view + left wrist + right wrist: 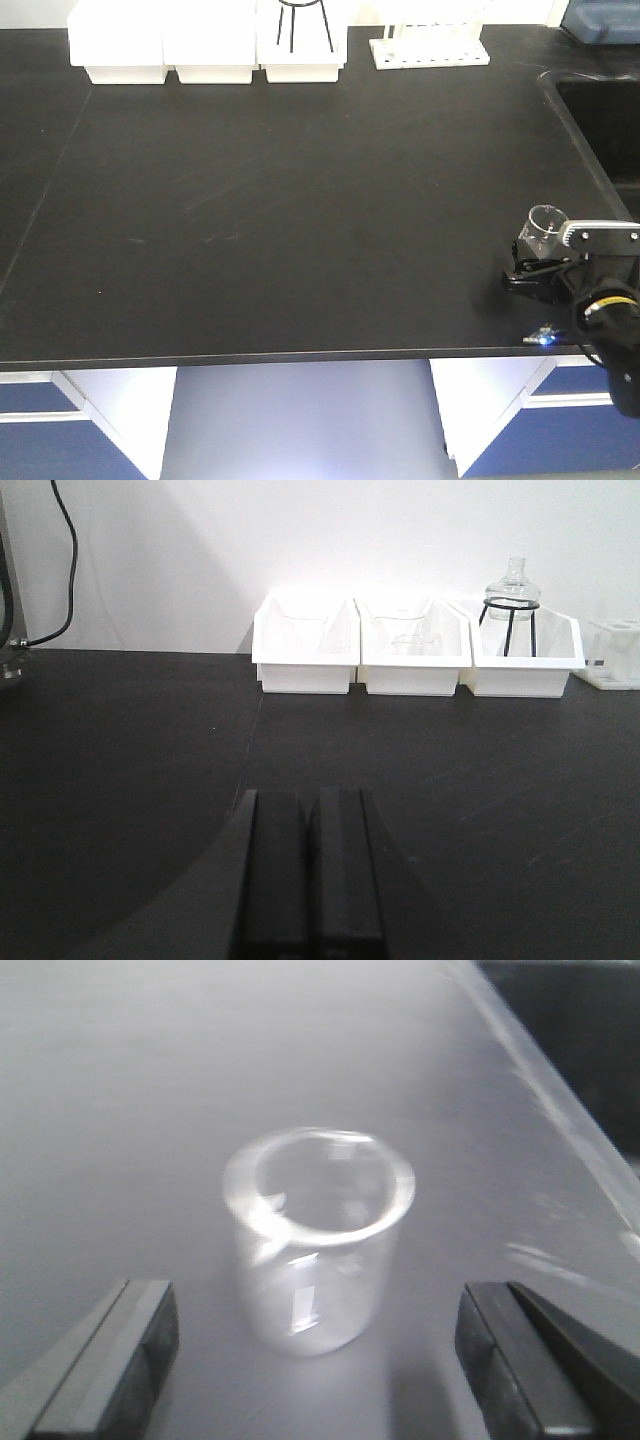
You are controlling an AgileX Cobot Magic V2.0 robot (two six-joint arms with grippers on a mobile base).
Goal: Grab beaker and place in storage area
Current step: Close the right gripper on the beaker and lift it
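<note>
Since the beaker [318, 1240] stands upright at the lower right of the front view, near the benchtop's [300, 220] front edge, the right gripper [315, 1360] is nearer; its jaws are spread wide, the glass centred just ahead, untouched; the left gripper [305, 870], pressed closed, faces the white bins [415, 645].

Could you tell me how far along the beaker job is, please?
Done: the right gripper is at the beaker, open, a finger on each side. In hand: the grasp; the glass stands upright on the black benchtop, ungripped. Remaining: lift, carry, set down in the storage area, which no view shows. The left gripper is shut.
</note>
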